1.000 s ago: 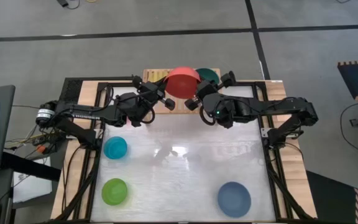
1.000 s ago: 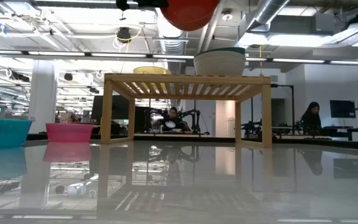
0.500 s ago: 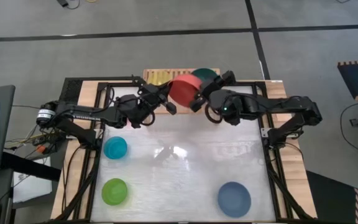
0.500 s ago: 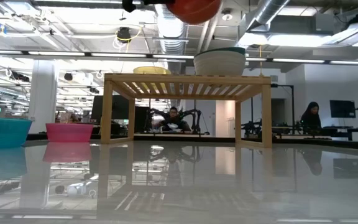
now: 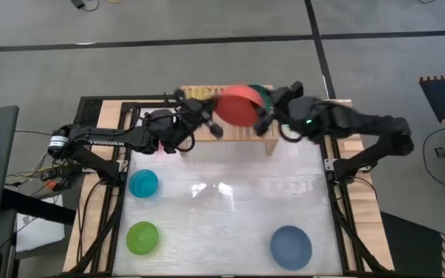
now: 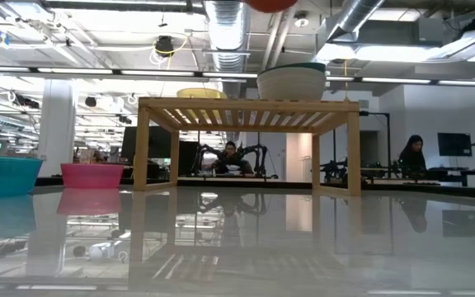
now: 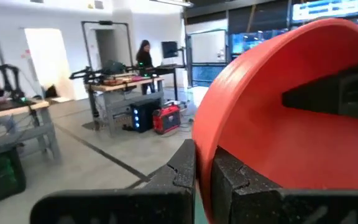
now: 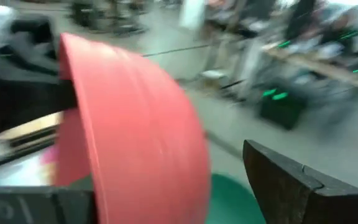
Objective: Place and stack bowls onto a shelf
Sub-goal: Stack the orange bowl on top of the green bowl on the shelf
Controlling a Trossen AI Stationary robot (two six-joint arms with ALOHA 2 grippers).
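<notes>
The red bowl [image 5: 239,106] hangs tipped on its side above the light-wood shelf [image 5: 207,94] at the table's far edge. My left gripper [image 5: 216,123] is shut on its left rim. My right gripper [image 5: 269,113] stands open at the bowl's right side, and in its wrist view the bowl [image 8: 135,137] shows between its spread fingers. On the shelf [image 6: 250,107] rest a yellow bowl [image 6: 202,93] and a stack with a cream-white bowl [image 6: 291,82] under a dark green one [image 5: 263,93]. The low view shows only the red bowl's underside [image 6: 270,3]. My left gripper pinches the red bowl's rim [image 7: 205,149], one finger inside the bowl and one outside. The fingers come from the table's left, roughly level. The bowl is lifted clear above the shelf, tipped on edge. My right gripper: I cannot tell whether a finger touches the bowl.
On the table lie a cyan bowl [image 5: 143,184], a lime green bowl [image 5: 142,237] and a blue bowl [image 5: 290,245]. A pink bowl [image 6: 91,174] sits left of the shelf. The table's middle is bare. People sit at desks in the room behind.
The red bowl has risen, almost leaving the low view's top, and gone toward the far right over the shelf, tipping further on edge. My left gripper has followed it. My right gripper has opened and drawn away toward the table's right edge.
</notes>
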